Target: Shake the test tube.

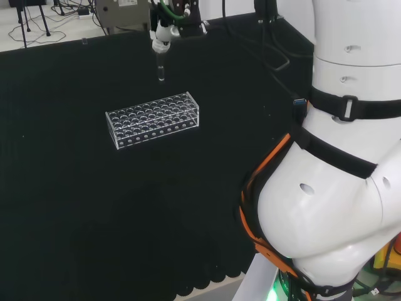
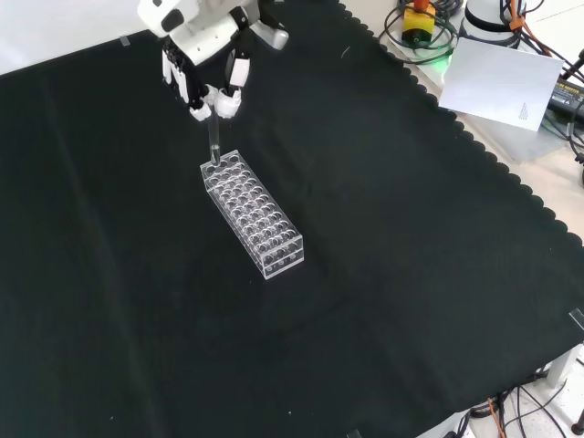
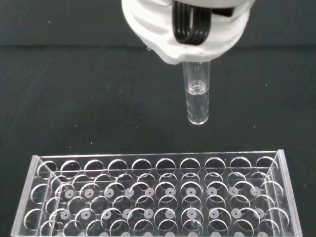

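Note:
A clear glass test tube (image 3: 197, 98) hangs upright with a little clear liquid in its lower end, pinched at its top by the hand (image 3: 185, 29). In the head view the hand (image 1: 164, 32) holds the tube (image 1: 161, 70) above and behind the clear plastic rack (image 1: 153, 118). In the front view the hand (image 2: 208, 62) is above the rack's far end (image 2: 251, 213), and the tube (image 2: 214, 141) has its tip just over the end holes. The rack (image 3: 158, 197) has several rows of round holes, all without tubes.
Black cloth (image 2: 383, 274) covers the bench around the rack. The arm's white links (image 1: 344, 157) rise at the right of the head view. Cables and a white sheet (image 2: 497, 82) lie beyond the cloth's scalloped edge.

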Available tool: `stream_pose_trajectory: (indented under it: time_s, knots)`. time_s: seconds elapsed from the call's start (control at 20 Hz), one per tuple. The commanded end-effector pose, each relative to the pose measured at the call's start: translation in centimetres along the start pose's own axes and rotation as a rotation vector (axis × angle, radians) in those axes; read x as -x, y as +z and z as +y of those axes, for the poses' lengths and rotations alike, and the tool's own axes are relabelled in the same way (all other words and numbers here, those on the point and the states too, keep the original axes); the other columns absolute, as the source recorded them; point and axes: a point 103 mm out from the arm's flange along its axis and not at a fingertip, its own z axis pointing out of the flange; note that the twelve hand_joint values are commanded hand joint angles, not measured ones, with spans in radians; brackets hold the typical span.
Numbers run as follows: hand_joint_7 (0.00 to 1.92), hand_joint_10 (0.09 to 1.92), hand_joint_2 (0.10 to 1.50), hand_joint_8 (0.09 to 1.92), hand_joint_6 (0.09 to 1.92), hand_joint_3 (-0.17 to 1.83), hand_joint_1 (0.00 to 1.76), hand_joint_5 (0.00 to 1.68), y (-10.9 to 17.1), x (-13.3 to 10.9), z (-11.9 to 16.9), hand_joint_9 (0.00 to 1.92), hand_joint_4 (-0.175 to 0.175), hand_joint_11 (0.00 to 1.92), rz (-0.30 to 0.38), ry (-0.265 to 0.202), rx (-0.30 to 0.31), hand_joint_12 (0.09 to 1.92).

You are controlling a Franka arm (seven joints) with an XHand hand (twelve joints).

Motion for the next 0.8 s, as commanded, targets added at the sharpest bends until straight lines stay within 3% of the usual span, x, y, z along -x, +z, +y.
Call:
stream_pose_trajectory:
  time_s: [0.05, 0.45, 0.8]
  knots:
    - [1.71, 0.41, 0.79, 0.54, 0.36, 0.3, 1.43, 1.36, -1.3, -0.2, -1.5, 1.37, -0.175, 1.03, 0.003, -0.014, 0.012, 1.15]
    - [1.71, 0.41, 0.79, 0.54, 0.36, 0.31, 1.43, 1.36, -2.1, -0.7, -2.9, 1.37, -0.175, 1.03, 0.014, -0.026, 0.022, 1.15]
    - [1.71, 0.41, 0.79, 0.54, 0.36, 0.31, 1.43, 1.36, -2.4, -4.7, -3.7, 1.37, -0.175, 1.03, 0.028, -0.076, 0.019, 1.15]
